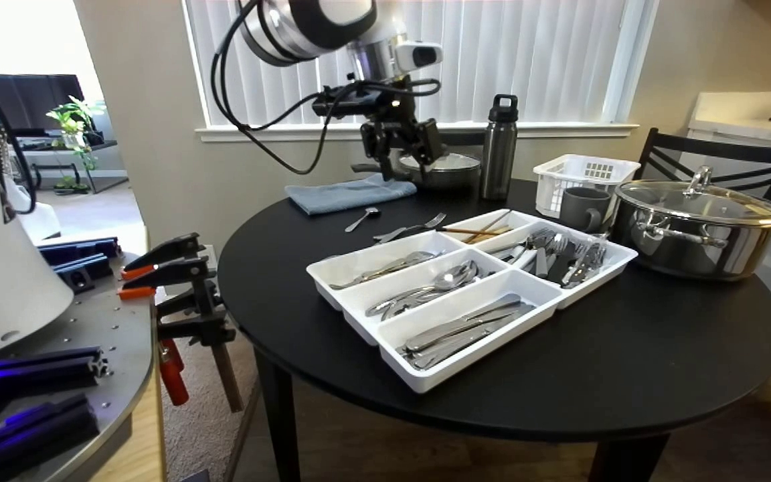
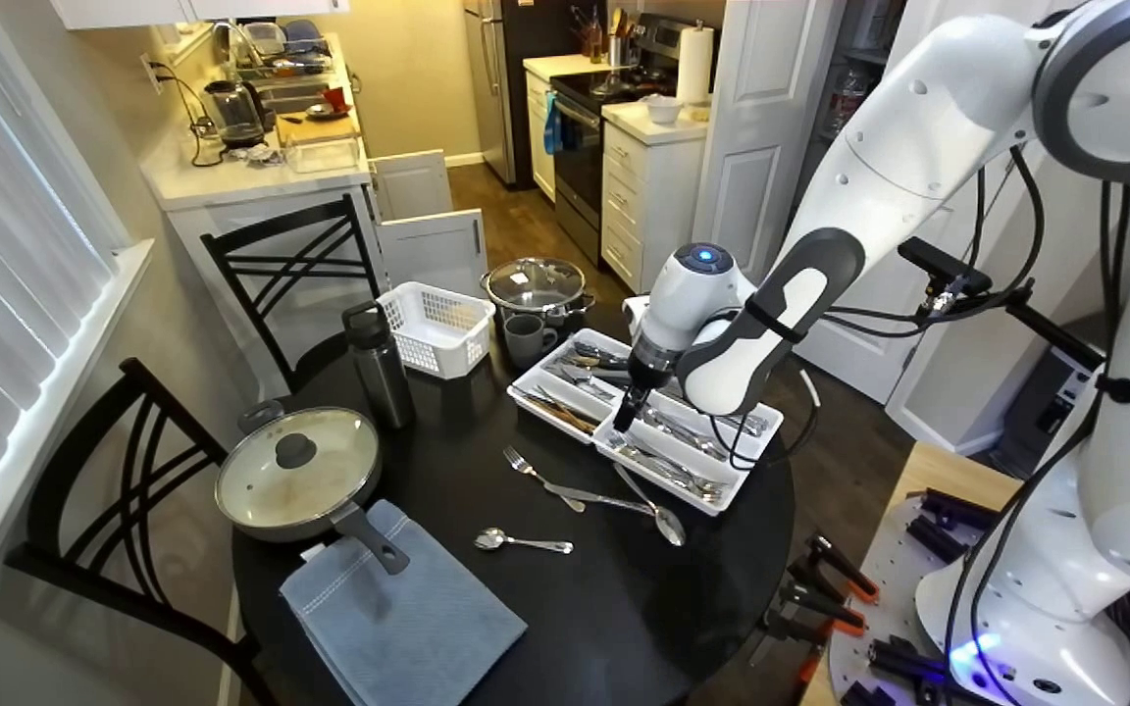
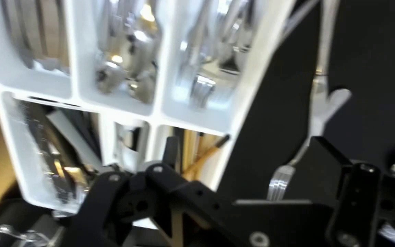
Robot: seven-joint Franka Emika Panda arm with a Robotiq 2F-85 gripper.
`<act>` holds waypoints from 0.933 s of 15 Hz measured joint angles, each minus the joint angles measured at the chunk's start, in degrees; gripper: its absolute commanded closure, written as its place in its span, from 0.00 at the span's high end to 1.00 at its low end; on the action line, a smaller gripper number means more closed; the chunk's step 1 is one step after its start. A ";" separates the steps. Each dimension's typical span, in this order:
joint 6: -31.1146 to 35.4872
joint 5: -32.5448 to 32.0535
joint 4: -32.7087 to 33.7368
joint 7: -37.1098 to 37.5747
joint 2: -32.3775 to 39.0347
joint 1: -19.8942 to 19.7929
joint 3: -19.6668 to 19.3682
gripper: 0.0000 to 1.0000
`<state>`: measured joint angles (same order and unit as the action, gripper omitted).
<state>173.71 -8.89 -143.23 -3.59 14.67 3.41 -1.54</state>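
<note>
My gripper (image 3: 247, 145) is open and empty, its two fingers wide apart in the wrist view. It hangs above the black table, over the tray's edge and the loose cutlery, touching nothing visible. It also shows in both exterior views (image 1: 407, 166) (image 2: 628, 412). A white cutlery tray (image 3: 159, 116) holds knives, spoons, forks and chopsticks in separate compartments; it shows in both exterior views (image 1: 449, 383) (image 2: 722, 508). A loose fork (image 3: 281, 181) lies on the table between the fingers in the wrist view. A knife (image 2: 599, 500), a large spoon (image 2: 668, 525) and a small spoon (image 2: 492, 538) lie beside the tray.
A lidded pan (image 2: 300, 471) and a folded blue towel (image 2: 418, 608) stand on the table (image 1: 660, 355). A tall metal bottle (image 1: 498, 150), white basket (image 1: 559, 181), grey mug (image 1: 583, 207) and large steel pot (image 1: 687, 248) line its far side. Black chairs (image 2: 133, 510) surround it.
</note>
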 measured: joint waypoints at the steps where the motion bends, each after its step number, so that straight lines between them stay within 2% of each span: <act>1: 0.00 4.27 -0.27 -2.67 -0.04 -0.86 4.59 1.00; 3: -0.33 11.35 -0.42 -7.75 1.04 -3.22 13.99 1.00; 5: -0.69 13.77 -0.22 -10.67 2.92 -6.15 21.43 1.00; 7: -0.71 13.42 0.30 -11.98 5.07 -6.98 23.93 1.00; 9: -0.90 10.75 1.44 -12.05 7.27 -5.94 22.65 1.00; 14: -2.67 -0.03 8.02 -11.22 13.44 4.71 9.66 1.00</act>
<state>171.04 -8.92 -135.20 -14.81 28.11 8.12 8.12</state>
